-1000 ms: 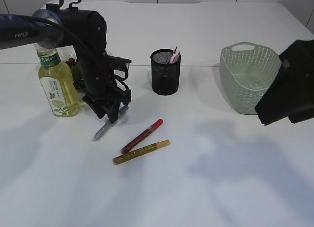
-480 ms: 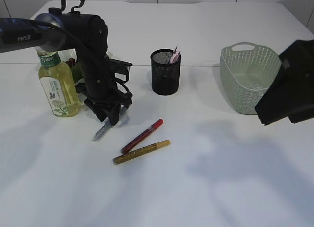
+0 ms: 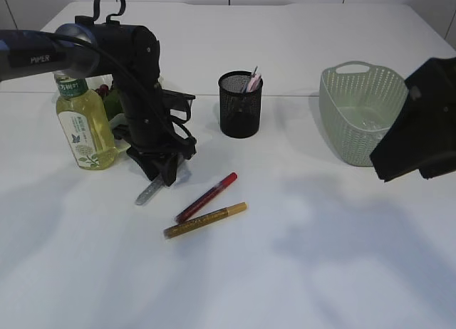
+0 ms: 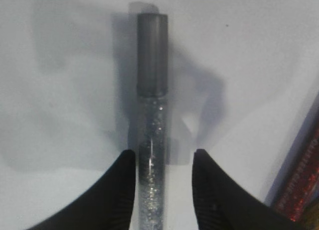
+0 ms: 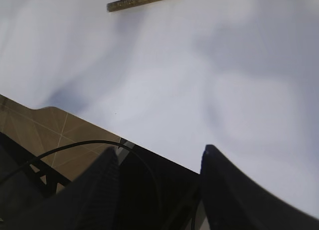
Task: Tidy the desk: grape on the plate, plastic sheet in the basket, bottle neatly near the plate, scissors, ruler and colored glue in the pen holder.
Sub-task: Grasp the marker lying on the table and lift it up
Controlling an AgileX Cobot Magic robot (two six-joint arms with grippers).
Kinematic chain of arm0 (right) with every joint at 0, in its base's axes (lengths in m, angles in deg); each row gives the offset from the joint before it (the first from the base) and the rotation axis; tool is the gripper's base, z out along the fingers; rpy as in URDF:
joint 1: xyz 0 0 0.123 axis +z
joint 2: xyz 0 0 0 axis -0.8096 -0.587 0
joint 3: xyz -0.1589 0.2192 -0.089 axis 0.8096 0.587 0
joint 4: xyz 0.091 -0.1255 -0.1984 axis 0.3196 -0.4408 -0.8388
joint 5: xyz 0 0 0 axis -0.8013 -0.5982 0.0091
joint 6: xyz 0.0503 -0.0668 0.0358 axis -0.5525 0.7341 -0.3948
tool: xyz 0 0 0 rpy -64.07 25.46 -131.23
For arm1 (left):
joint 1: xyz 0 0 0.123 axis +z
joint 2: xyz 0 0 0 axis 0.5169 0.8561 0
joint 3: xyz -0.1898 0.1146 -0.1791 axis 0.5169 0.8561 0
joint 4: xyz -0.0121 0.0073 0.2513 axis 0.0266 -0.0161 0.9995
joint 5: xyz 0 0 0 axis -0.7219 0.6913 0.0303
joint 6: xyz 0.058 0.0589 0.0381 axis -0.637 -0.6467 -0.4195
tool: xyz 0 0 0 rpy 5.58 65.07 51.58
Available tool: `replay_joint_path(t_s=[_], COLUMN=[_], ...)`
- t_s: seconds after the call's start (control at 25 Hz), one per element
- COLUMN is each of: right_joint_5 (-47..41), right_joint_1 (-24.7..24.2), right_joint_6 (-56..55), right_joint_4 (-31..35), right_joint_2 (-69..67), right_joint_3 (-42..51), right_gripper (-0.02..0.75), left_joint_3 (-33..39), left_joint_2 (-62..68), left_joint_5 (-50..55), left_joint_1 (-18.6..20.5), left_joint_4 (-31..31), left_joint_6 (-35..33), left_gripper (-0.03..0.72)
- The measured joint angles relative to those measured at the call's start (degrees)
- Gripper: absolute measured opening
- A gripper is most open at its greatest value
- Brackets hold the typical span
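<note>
Two spread fingers of the left end effector (image 4: 163, 190) straddle the silver glitter glue pen (image 4: 151, 115), positioned to pinch it

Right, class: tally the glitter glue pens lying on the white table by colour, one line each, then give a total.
Silver glitter glue pen: 1
Red glitter glue pen: 1
Gold glitter glue pen: 1
Total: 3
</note>
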Motion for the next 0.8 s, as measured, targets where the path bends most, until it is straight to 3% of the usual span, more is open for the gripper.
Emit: replay_joint_path(t_s=[0.8], right_joint_5=[0.0], right_joint_1=[0.0], right_joint_6=[-0.13], right_joint_4=[0.0], right_joint_2=[0.0], right_joint_3=[0.0], right_gripper=[0.418], left_joint_3=[0.0], left_joint_2=[0.0], left_joint_5=[0.0], left_joint_1=[-0.11], left_joint_4=[0.7], left_joint_6=[-0.09], left_gripper=[0.248])
